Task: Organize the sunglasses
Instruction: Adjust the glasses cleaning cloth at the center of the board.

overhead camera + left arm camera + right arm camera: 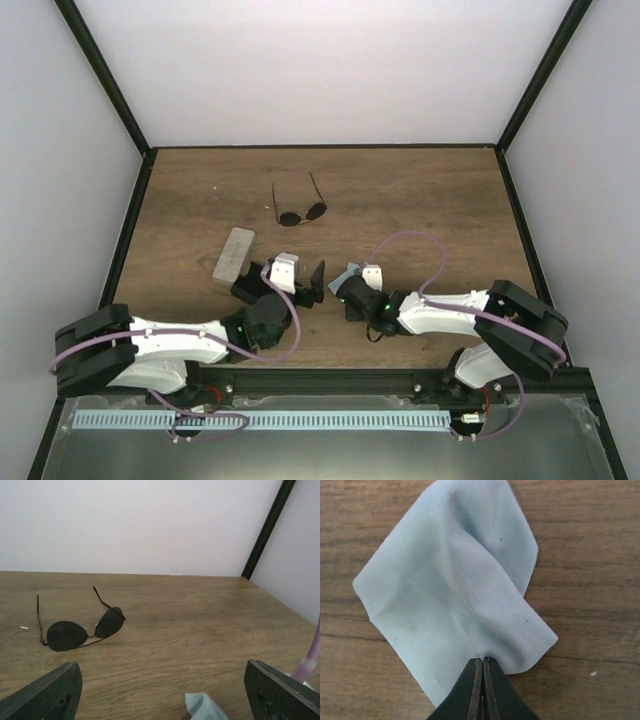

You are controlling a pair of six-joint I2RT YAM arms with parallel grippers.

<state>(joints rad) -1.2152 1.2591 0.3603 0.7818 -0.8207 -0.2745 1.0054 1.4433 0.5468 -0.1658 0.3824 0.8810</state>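
Note:
One pair of sunglasses [300, 213] with thin dark wire frames and round dark lenses lies open on the wooden table [430, 200], towards the back centre. It also shows in the left wrist view [82, 631], ahead and to the left. No second pair is in view. My left gripper [290, 285] [161, 676] is wide open and empty, low over the table in front of the sunglasses. My right gripper [345, 288] [482, 661] is shut on the edge of a light blue cloth [455, 595], which lies crumpled on the table [349, 274] [202, 707].
A grey oblong case [233, 257] lies on the table just left of my left gripper. Black frame posts [265, 527] and white walls close in the table on three sides. The two grippers are close together at the near centre.

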